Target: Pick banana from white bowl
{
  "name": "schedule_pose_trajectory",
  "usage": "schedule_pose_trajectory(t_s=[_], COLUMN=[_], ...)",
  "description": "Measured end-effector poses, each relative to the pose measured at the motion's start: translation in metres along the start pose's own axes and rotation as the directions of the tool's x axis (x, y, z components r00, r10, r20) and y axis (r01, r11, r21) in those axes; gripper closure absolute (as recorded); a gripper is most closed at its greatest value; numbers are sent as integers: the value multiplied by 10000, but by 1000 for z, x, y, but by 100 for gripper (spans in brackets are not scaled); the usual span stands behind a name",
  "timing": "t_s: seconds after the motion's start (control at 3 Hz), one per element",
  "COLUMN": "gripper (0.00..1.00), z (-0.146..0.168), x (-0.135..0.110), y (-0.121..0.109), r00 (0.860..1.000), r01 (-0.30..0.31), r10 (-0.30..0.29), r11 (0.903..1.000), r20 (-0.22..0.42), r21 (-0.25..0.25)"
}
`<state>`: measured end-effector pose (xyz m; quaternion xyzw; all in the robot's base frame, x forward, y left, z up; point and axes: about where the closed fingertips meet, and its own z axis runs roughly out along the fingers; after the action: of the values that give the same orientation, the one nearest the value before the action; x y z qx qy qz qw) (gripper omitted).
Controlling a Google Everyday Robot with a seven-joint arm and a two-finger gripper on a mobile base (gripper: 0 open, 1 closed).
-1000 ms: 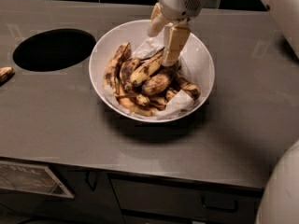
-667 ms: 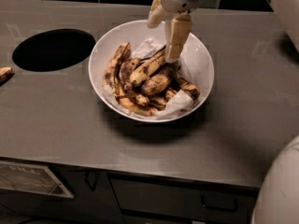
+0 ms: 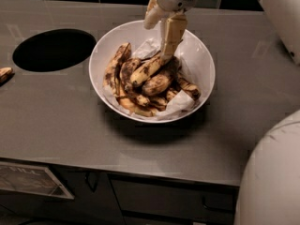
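Note:
The white bowl (image 3: 197, 55) stands on the grey counter, lined with crumpled white paper and holding several brown-spotted bananas. The banana (image 3: 144, 71), the yellowest and slimmest one, lies on top of the pile, slanting up to the right. My gripper (image 3: 165, 55) reaches down from the top of the view into the back of the bowl. Its tip is at the upper right end of the banana. The contact itself is hidden behind the gripper.
A dark round hole (image 3: 54, 49) is cut in the counter left of the bowl. A small banana piece (image 3: 4, 74) lies at the far left edge. My white arm and body (image 3: 272, 172) fill the right side. Cabinet fronts run below the counter's front edge.
My gripper has shifted slightly left at the back of the bowl, closer over the upper end of the banana. The bananas and bowl have not visibly moved.

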<state>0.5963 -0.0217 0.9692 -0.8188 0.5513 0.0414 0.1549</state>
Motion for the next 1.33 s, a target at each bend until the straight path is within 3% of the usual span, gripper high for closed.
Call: schedule_pose_trajectory(t_s=[1.33], gripper=[33], z=[27], x=[1], y=[10], r00=[9993], r01=[151], r10=[-121], r11=[9965], r20=[365], r21=[-820])
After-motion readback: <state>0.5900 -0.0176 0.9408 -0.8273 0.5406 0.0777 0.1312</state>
